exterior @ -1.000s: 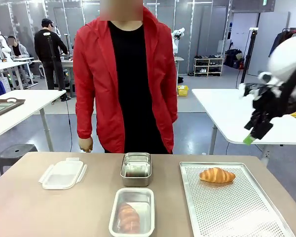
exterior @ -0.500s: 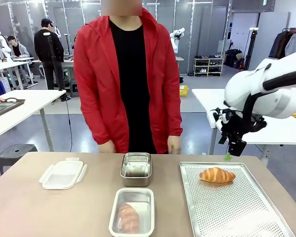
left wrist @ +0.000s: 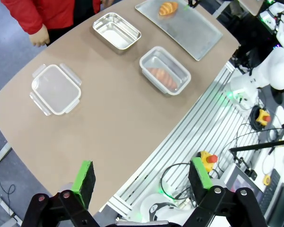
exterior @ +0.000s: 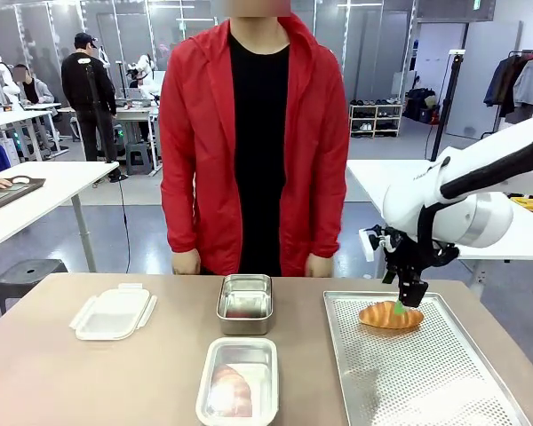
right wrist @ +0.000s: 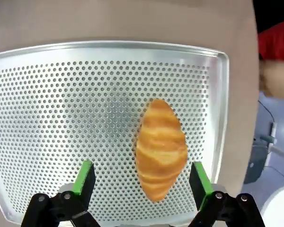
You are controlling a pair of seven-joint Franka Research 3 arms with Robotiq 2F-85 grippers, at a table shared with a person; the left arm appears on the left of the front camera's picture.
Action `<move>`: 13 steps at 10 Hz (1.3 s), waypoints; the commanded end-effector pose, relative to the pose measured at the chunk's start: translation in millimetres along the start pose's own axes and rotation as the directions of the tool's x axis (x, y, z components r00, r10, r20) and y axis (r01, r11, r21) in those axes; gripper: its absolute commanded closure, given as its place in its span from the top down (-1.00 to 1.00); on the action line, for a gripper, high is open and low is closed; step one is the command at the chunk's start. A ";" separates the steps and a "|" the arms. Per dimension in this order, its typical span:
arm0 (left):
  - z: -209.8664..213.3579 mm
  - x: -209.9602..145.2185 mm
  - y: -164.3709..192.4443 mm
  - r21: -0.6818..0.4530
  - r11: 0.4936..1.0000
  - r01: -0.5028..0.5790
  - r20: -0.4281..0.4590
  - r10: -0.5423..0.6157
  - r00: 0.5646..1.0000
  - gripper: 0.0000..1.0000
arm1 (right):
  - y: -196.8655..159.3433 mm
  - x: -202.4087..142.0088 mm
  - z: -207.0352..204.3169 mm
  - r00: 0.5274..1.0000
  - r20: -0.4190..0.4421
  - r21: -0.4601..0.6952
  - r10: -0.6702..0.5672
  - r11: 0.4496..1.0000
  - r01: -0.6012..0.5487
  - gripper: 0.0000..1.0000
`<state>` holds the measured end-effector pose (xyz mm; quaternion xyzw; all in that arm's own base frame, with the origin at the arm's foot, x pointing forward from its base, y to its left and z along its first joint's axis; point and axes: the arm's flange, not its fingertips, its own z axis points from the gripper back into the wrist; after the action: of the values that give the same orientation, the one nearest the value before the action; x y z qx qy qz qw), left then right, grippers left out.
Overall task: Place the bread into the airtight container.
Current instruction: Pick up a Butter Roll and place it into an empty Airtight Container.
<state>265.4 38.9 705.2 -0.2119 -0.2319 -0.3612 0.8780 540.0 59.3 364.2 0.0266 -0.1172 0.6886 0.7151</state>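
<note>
The right end effector [exterior: 401, 303] hangs just above the croissant [exterior: 391, 315], fingers apart, seemingly lined up to pinch its width. It lies on the perforated tray [exterior: 426, 382] by the right edge of the surface [exterior: 160, 373]. The near-edge container [exterior: 237, 390] already holds another croissant, its lid [exterior: 113, 312] well left. The left end effector [left wrist: 142, 177] is also apart, high above.

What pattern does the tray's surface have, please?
Small round holes over the silver tray, clearest in the right wrist view.

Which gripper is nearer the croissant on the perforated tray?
Right. The right gripper hangs open just above the croissant on the tray. The left gripper is open too, raised high and well away across the table.
</note>
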 end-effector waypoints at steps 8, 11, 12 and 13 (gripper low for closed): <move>0.9 0.3 -0.1 -0.012 1.000 0.018 0.002 -0.018 1.000 1.00 | -16.4 -10.9 -65.9 0.993 -0.102 -0.029 -0.061 0.998 0.058 1.00; 0.9 0.3 -0.1 -0.012 1.000 0.018 0.002 -0.018 1.000 1.00 | -20.5 -14.6 -64.6 0.992 -0.107 -0.049 -0.072 0.997 0.067 -0.81; 0.9 0.3 -0.1 -0.012 1.000 0.018 0.002 -0.018 1.000 1.00 | -20.3 -14.4 -63.7 0.992 -0.107 -0.054 -0.071 0.996 0.066 -1.00; 0.9 0.3 -0.1 -0.012 1.000 0.018 0.002 -0.018 1.000 1.00 | -20.7 -14.3 -63.1 0.992 -0.107 -0.058 -0.073 0.996 0.067 -1.00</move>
<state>265.4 38.9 705.2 -0.2119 -0.2319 -0.3612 0.8780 567.2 57.7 310.4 -0.0172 -0.1020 0.6669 0.7379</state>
